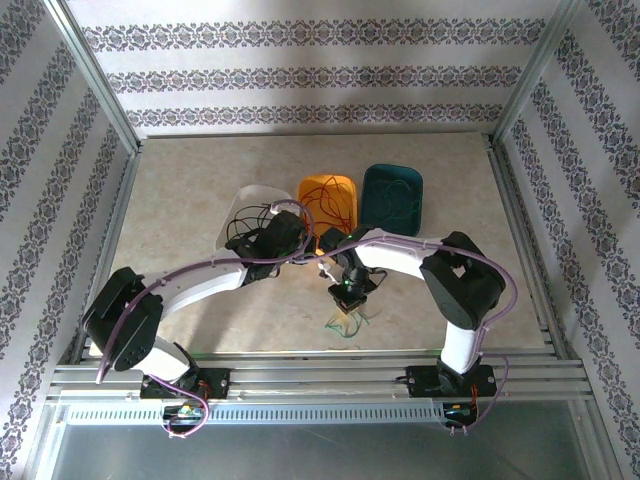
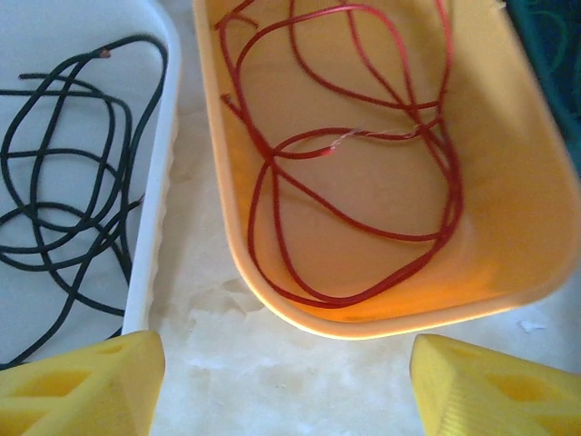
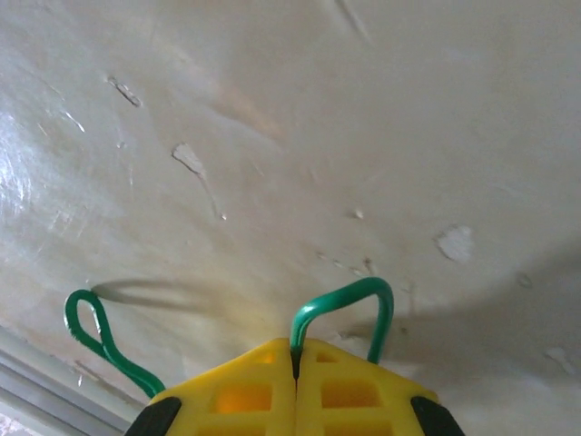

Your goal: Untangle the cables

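While the right gripper (image 3: 295, 354), bottom centre of its wrist view, pinches the green cable (image 3: 385, 313), the left gripper (image 2: 286, 350) hangs spread wide. A red cable (image 2: 451, 195) lies in the orange tub (image 2: 272, 304) at centre frame, a black cable (image 2: 116, 136) in the white tub (image 2: 150, 209) at left.

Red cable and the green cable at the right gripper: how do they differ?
The red cable lies loose in the orange tub; the green cable is over the table. The red cable is untouched; the green cable is pinched in the shut right gripper. Both are thin.
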Available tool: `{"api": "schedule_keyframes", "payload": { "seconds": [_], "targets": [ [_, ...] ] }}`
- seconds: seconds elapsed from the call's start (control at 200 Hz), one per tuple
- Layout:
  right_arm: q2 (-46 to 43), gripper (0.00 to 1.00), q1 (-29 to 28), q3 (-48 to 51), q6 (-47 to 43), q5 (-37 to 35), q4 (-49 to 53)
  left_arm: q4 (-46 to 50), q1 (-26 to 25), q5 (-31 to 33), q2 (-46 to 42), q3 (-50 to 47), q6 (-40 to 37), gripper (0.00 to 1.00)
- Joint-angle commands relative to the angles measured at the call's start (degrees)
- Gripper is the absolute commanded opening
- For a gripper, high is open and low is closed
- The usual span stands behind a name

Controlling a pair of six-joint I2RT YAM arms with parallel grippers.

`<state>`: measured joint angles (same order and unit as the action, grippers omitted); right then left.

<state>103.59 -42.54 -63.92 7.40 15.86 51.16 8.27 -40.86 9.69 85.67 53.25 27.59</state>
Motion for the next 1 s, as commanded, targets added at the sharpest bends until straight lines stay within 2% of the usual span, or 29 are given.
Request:
{"api": "schedule_keyframes", "payload": {
  "seconds": [0.0,0.13,0.245,0.29,0.4,0.575,0.65,0.815,0.929,0.994],
  "targets": [
    [-7.97,0.00,4.43,1.88,2.53,-1.61,-1.79,-6.84,-0.01,-9.70,-3.41,-1.12,-4.15,0.72],
    [-20.19,0.00,11.14,5.26,5.81,3.81,-8.12,-11.16,-0.01,-20.14,-4.57,-1.71,-5.10,0.76],
    [-28.62,0.00,17.50,8.19,9.49,10.87,-14.94,-14.11,0.33,-26.61,-4.80,-1.57,-5.12,0.81],
    [-31.00,0.00,19.42,9.16,10.98,13.44,-17.36,-15.65,0.64,-29.07,-4.73,-1.58,-4.63,0.86],
    [-33.76,0.00,22.46,10.08,12.54,18.26,-19.49,-18.90,1.78,-36.21,-3.93,-1.42,-3.08,0.94],
    [-34.68,0.00,23.03,10.72,13.71,20.60,-20.35,-21.12,2.27,-41.30,-1.91,-1.14,-1.98,0.92],
    [-34.93,0.00,23.08,10.92,14.44,21.24,-21.21,-21.22,2.29,-42.16,-0.65,-0.83,-1.69,0.84],
    [-35.98,0.00,23.50,10.84,15.69,20.39,-22.20,-21.72,2.37,-44.84,1.74,0.00,-0.70,0.50],
    [-36.27,0.00,24.34,10.92,16.03,18.53,-22.00,-22.61,2.45,-44.05,1.75,-0.41,-0.17,0.21],
    [-36.27,0.00,24.82,11.14,16.31,15.78,-21.27,-23.20,2.69,-42.51,1.13,-1.02,0.26,0.11]
  ]
}}
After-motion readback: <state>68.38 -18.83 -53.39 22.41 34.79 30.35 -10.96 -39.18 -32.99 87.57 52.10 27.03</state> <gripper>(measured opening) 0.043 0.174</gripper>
